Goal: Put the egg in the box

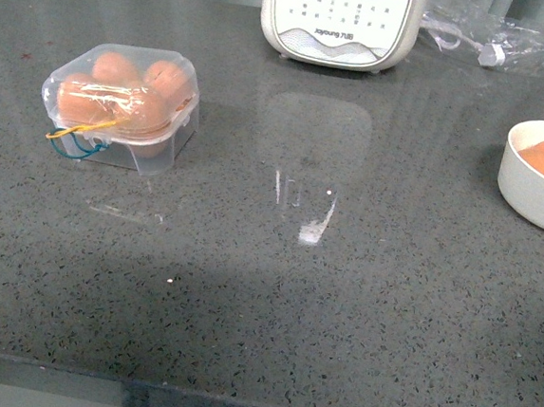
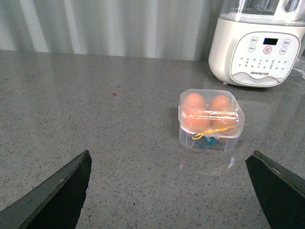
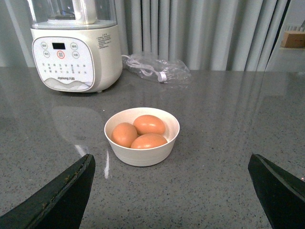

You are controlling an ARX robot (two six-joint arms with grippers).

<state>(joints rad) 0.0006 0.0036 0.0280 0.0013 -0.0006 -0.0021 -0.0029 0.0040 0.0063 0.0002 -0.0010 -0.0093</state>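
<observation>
Dark gripper fingers (image 2: 57, 195) frame the left wrist view, set wide apart with nothing between them; the left gripper (image 2: 174, 195) hangs above the counter, well back from the box. The right gripper (image 3: 174, 198) shows the same spread in its own view, its fingers (image 3: 59, 198) far apart and empty.

Grey speckled stone makes up the countertop (image 1: 273, 299), polished enough to throw back pale reflections of the appliance and overhead light. Its front edge runs across the bottom of the front view. Neither arm appears in that view.

On the left of the counter sits the clear plastic egg box (image 1: 120, 105), lid closed over brown eggs; four seem to be inside, though the glare on the lid makes the count uncertain. Yellow and blue elastic bands (image 1: 76, 137) hang at its front corner.

At the right edge stands a round white bowl (image 1: 530, 193), well apart from the box, holding three loose brown eggs; the egg (image 3: 124, 134) lies against the other two.

A cream Joyoung blender base (image 1: 343, 24) stands at the back, with a crumpled clear plastic bag (image 1: 487, 37) beside it. Pale pleated curtains (image 3: 214, 33) close off the room behind.
</observation>
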